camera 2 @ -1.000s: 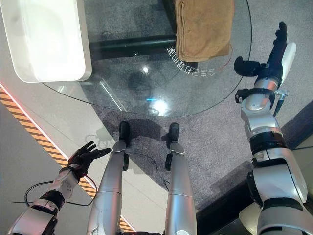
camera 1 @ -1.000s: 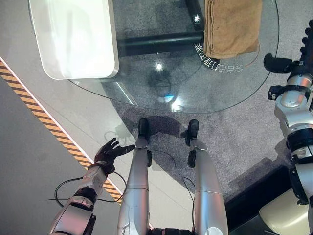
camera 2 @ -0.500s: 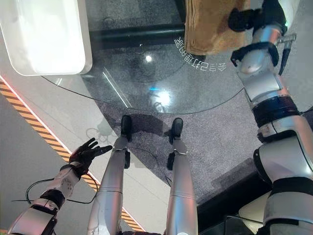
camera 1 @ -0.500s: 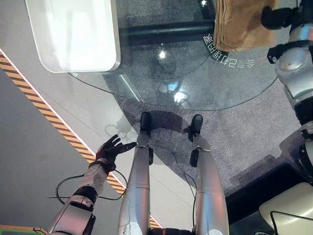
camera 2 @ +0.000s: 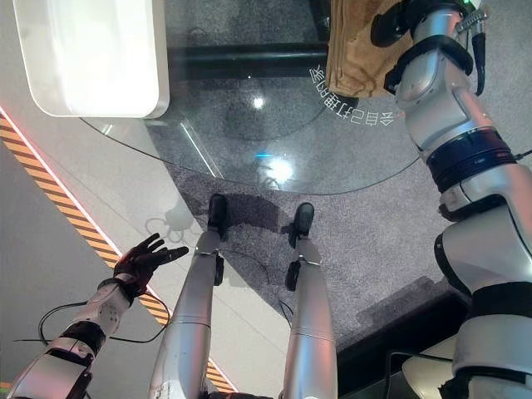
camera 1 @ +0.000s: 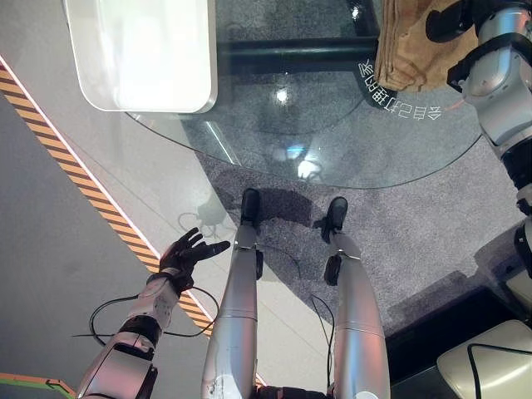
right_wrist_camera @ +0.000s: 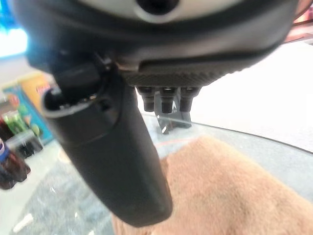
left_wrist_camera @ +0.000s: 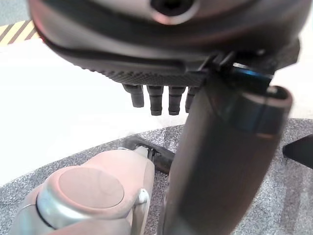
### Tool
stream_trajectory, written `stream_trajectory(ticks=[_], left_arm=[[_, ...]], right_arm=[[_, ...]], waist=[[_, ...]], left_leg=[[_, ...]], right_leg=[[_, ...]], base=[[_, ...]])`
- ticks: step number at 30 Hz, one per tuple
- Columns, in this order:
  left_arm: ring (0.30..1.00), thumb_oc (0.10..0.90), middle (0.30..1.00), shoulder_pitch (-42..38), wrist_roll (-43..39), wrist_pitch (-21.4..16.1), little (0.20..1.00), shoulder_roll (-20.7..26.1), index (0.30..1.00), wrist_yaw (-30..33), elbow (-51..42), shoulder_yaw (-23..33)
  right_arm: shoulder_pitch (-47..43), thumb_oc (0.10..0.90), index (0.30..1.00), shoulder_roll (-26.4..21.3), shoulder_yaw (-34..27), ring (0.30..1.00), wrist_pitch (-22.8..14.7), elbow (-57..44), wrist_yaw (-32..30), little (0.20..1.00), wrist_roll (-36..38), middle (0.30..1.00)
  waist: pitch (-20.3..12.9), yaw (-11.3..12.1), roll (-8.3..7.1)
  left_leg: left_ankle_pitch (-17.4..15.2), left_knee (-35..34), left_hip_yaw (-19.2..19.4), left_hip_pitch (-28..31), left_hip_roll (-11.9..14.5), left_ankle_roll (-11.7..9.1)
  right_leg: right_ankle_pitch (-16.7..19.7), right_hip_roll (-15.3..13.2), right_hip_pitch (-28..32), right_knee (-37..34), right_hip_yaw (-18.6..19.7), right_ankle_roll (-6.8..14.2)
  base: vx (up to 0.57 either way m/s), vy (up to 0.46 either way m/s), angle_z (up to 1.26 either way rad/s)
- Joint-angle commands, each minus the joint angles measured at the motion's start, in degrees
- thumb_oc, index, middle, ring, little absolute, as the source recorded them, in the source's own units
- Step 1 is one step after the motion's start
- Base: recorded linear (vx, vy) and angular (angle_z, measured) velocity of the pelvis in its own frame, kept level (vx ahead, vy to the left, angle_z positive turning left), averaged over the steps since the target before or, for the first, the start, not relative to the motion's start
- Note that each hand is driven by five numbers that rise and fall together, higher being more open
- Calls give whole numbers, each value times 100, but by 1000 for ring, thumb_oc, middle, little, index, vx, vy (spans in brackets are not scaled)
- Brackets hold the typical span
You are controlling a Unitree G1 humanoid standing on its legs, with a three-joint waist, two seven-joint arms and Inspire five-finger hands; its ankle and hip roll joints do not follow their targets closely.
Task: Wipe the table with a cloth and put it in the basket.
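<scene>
Left eye view: round glass surface (camera 1: 349,158) spans the far half of the scene, grey carpet seen through it. White basket (camera 1: 141,50) sits on its far left part, well apart from the cloth. Tan cloth (camera 1: 411,50), folded, lies on the far right of the surface, its near edge just beside a ring of white print on the glass. Right hand (camera 1: 449,18) is over the cloth's right part at the far right; in the right wrist view the fingers (right_wrist_camera: 166,100) look straight and the thumb stands out, with the cloth (right_wrist_camera: 230,191) below, contact cannot be told. Left hand (camera 1: 187,253) hangs low at the near left over the floor, beside a yellow-black striped line (camera 1: 75,170), fingers spread and holding nothing.
</scene>
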Motion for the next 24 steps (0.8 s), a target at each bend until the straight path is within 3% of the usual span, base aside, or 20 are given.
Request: stream_trajectory(ticks=[1,3,4,5,6,7,15,24], left_arm=[[900,800,900,711,11,7,900,328,900,11,-106,48],[900,800,900,711,11,7,900,328,900,11,-106,49],[900,800,900,763,17,19,900,351,900,-23,-89,36],[900,800,900,729,26,14,900,357,900,-20,-97,45],[900,800,900,733,30,16,900,356,900,-16,-105,36],[900,800,900,795,46,12,900,350,900,-26,-108,18],[900,800,900,865,76,-9,900,350,900,-32,-164,-22],[900,800,900,894,110,18,900,437,900,-36,-244,-61]], right_arm=[[-887,800,900,-442,347,900,8,-45,97,900,-360,900],[-887,800,900,-442,348,900,8,-45,97,900,-360,900],[-888,800,900,-408,414,900,-15,7,181,900,-360,900],[-942,800,900,-407,429,900,6,16,204,900,-375,900],[-970,800,900,-389,466,900,7,51,226,900,-353,900],[-961,800,900,-355,501,900,-5,117,326,900,-393,900],[-1117,800,900,-238,653,900,61,447,574,900,-573,900],[-1312,800,900,-289,944,900,57,731,1292,900,-837,900]], waist=[[-120,4,152],[-120,4,152],[-120,17,153],[-120,25,159],[-120,35,163],[-120,50,170],[-120,127,218],[-120,158,239]], left_leg=[[32,-239,233,51,-415,447],[32,-239,233,51,-415,447],[-168,-185,229,190,-405,427],[39,-243,231,63,-409,444],[44,-248,225,62,-416,446],[-160,-199,215,192,-424,427],[-141,-164,165,135,-465,442],[-115,-114,121,29,-498,450]], right_leg=[[-383,204,345,-87,-539,-153],[-383,204,344,-87,-539,-153],[-577,206,458,9,-503,-126],[-386,197,350,-71,-549,-155],[-382,197,347,-72,-554,-157],[-577,200,454,5,-520,-133],[-597,198,379,92,-545,-162],[-605,209,273,164,-553,-196]], base=[[0,0,0],[39,-13,0],[0,0,0],[0,0,0],[32,-20,1],[102,-41,1],[31,-15,0],[0,0,0]])
